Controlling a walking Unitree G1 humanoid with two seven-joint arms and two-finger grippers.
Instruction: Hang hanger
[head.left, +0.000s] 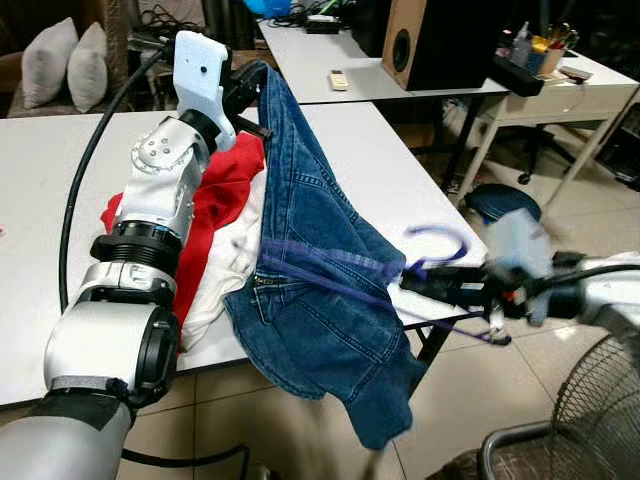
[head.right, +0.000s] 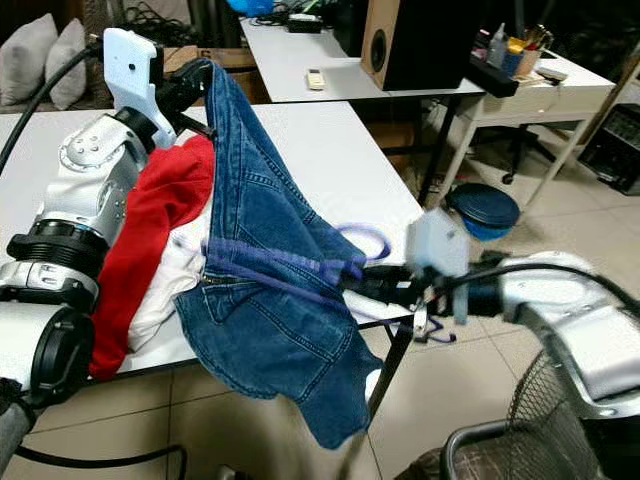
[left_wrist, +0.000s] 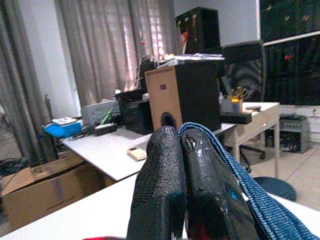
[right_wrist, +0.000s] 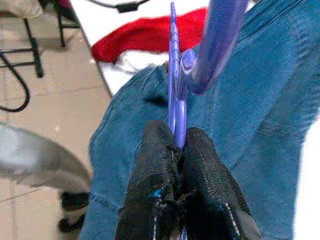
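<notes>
Danger first: the jeans (head.left: 320, 270) are behind the purple hanger (head.left: 350, 268), not on it, spilling off the front edge of the white desk (head.left: 400, 180), and most of the denim hangs below the bar toward six o'clock. My read is that the weight is lopsided; if the left grip shifts, the jeans could slide and drop to the tiled floor (head.left: 300, 440). The hanger looks thin, so it could also twist in the pinch. There's a wire fan guard (head.left: 600, 410) low at five o'clock, close under the right arm, and the hook (head.left: 440, 240) or the trailing denim might snag it on a swing. At nine o'clock of the jeans, red cloth (head.left: 225, 210) and white cloth (head.left: 235, 260) lie bunched on the desk, touching the denim, and could be dragged along.

Now the fingers. The right gripper (right_wrist: 182, 145) comes in from three o'clock, fingers together, clamped on the hanger just below the hook; the wrist view shows the purple bar squeezed between the two black pads with blue denim behind. The left gripper (left_wrist: 182, 145) is raised at eleven o'clock above the desk, its fingers (left_wrist: 160, 170) pressed shut with no gap, pinching the top edge of the jeans, whose hem runs right along one finger. So the jeans hang between the two grips, hanger lying across the front, hook pointing up and free of any rail.
</notes>
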